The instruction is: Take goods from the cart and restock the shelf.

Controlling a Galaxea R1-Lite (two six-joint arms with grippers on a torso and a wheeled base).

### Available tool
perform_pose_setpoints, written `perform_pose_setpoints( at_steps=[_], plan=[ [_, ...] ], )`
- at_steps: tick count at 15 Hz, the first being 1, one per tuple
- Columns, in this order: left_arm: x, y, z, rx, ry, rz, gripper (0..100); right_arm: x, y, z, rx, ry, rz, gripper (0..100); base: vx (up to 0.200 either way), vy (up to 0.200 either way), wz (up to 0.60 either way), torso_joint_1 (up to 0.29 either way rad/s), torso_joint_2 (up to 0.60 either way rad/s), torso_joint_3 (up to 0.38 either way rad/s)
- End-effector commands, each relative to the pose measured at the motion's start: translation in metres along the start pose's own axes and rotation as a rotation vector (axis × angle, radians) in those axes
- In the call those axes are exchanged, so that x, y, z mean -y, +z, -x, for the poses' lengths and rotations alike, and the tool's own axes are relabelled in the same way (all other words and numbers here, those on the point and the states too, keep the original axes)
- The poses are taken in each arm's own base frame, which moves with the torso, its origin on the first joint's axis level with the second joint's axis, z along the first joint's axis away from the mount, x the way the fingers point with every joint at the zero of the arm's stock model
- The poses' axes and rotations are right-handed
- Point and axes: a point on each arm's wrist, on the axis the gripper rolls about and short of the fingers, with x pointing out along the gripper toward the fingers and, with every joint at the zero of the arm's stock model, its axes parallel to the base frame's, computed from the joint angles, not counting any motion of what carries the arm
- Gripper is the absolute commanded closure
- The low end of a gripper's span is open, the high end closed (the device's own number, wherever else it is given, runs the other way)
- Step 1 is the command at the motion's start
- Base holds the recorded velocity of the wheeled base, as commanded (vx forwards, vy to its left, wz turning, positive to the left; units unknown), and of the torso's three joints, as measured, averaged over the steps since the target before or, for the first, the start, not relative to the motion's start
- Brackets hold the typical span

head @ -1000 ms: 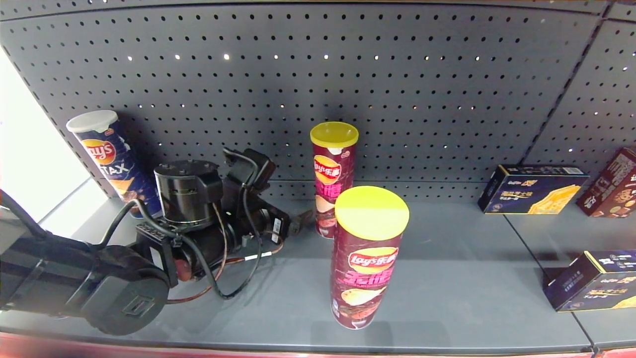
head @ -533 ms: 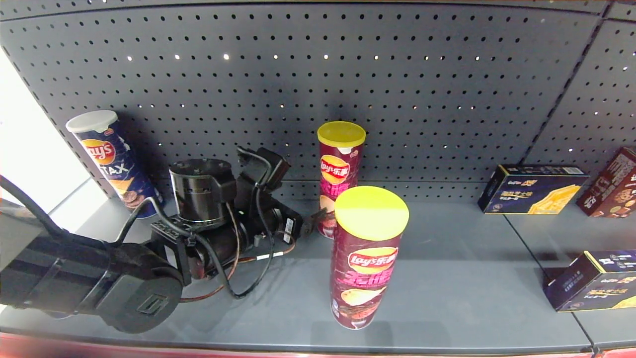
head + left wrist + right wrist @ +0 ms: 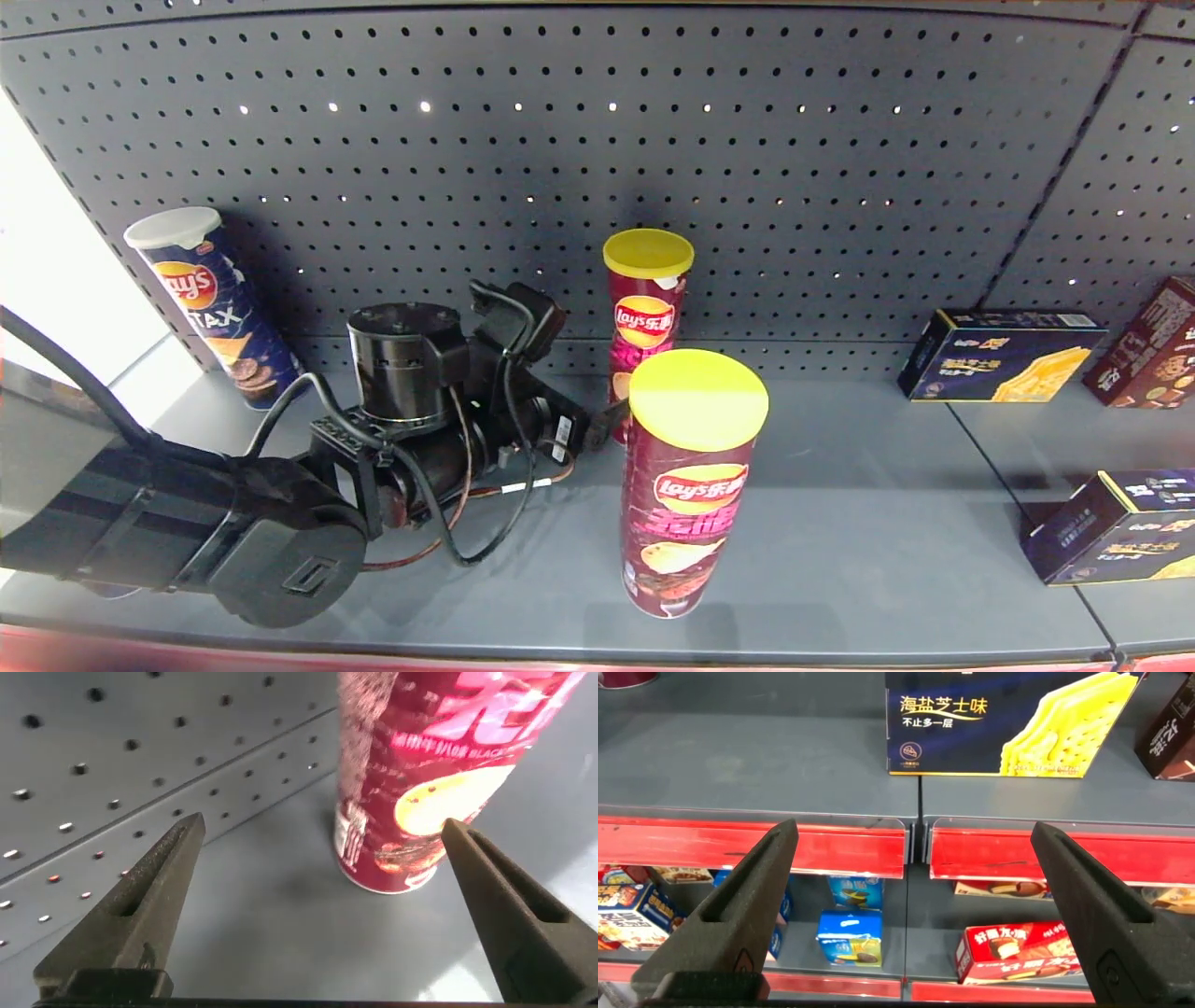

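The left end effector (image 3: 609, 427) was low over the shelf (image 3: 859, 523), at the foot of the rear maroon can (image 3: 646, 313). In the left wrist view the left end effector (image 3: 318, 826) had its fingers spread wide, gripping nothing. The rear maroon can (image 3: 411, 793) stood between and just beyond the fingertips, closer to one finger than the other. Contact with that finger could not be determined.

The rear maroon can stood upright on the shelf, close to the pegboard panel (image 3: 560, 140), and carried a yellow lid. The front maroon can (image 3: 686, 485), also yellow-lidded and upright, stood near the shelf's front edge, directly ahead of the rear can and partly covering its lower body in the head view. A blue can (image 3: 210, 299) with a white lid stood at the far left of the shelf against the pegboard panel, tilted slightly.

At the right of the shelf lay a dark blue box (image 3: 1004, 355) near the back, a second dark blue box (image 3: 1111, 527) nearer the front, and a maroon box (image 3: 1153, 345) at the edge.

The right end effector (image 3: 913, 831) had its fingers spread apart, gripping nothing. It faced the red shelf edge strips (image 3: 831, 845), with a navy biscuit box (image 3: 1008, 723) on the shelf above them and assorted packages on the shelves beneath.
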Motion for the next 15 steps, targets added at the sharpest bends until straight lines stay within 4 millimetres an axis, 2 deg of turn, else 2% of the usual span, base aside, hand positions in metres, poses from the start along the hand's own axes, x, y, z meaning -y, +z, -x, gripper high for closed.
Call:
perform_pose_setpoints(
  at_steps=[1,3,4,5,7,10,13,15],
  plan=[
    [0.001,-0.001,0.001,-0.003,-0.002,0.000,0,0.000,0.000,0.000,-0.001,0.002,0.000,0,0.000,0.000,0.00,0.000,0.00,0.000],
    [0.001,-0.001,0.006,-0.003,0.000,0.001,0,0.000,0.000,0.000,-0.001,0.002,0.000,0,0.000,0.000,0.00,0.000,0.00,0.000],
    [-0.003,0.004,0.017,0.011,0.013,0.002,0,0.000,0.000,0.000,-0.001,0.001,0.000,0,0.000,0.000,0.00,0.000,0.00,0.000],
    [-0.006,0.004,0.019,0.013,0.019,0.003,0,0.000,0.000,0.000,-0.001,0.001,0.000,0,0.000,0.000,0.00,0.000,0.00,0.000],
    [-0.020,0.005,0.019,0.017,0.061,0.009,0,0.000,0.000,0.000,-0.001,-0.001,0.000,0,0.000,0.000,0.00,0.000,0.00,0.000],
    [-0.031,0.005,0.012,0.019,0.094,0.013,0,0.000,0.000,0.000,-0.001,0.002,0.000,0,0.000,0.000,0.00,0.000,0.00,0.000],
    [-0.032,-0.003,-0.010,0.000,0.102,0.014,0,0.000,0.000,0.000,-0.001,-0.001,0.000,0,0.000,0.000,0.00,0.000,0.00,0.000],
    [-0.030,-0.006,-0.013,-0.006,0.095,0.013,0,0.000,0.000,0.000,-0.001,0.001,0.000,0,0.000,0.000,0.00,0.000,0.00,0.000]
  ],
)
